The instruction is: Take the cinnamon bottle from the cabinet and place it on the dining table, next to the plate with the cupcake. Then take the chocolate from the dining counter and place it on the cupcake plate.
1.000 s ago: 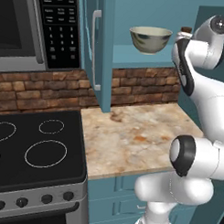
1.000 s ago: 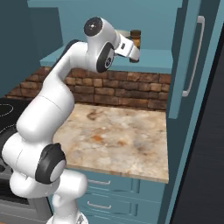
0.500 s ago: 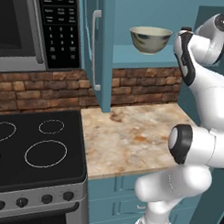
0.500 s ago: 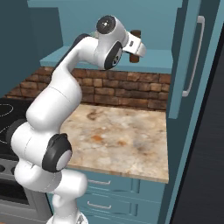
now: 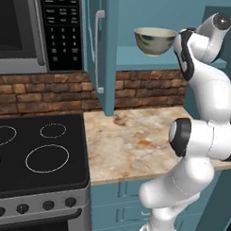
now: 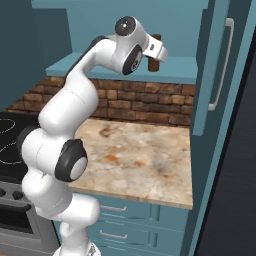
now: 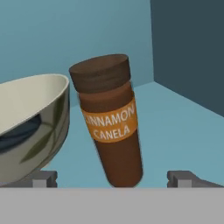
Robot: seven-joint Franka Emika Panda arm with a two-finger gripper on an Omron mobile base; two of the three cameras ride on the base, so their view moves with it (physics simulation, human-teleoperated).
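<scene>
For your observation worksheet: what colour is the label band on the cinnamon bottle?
Orange with white lettering, on the brown cinnamon bottle; hand view shows it best.

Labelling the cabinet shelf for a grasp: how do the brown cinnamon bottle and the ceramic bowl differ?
The brown cinnamon bottle is tall, narrow and capped, with an orange label; the ceramic bowl is wide, open-topped and unlabelled. The bottle looks matte and dark, the bowl pale. Both stand side by side on the teal cabinet shelf.

Brown cylindrical cinnamon bottle, orange label band: reads "INNAMON" over "CANELA", first letter hidden by curve. Black microwave keypad: white markings, too small to read.
</scene>
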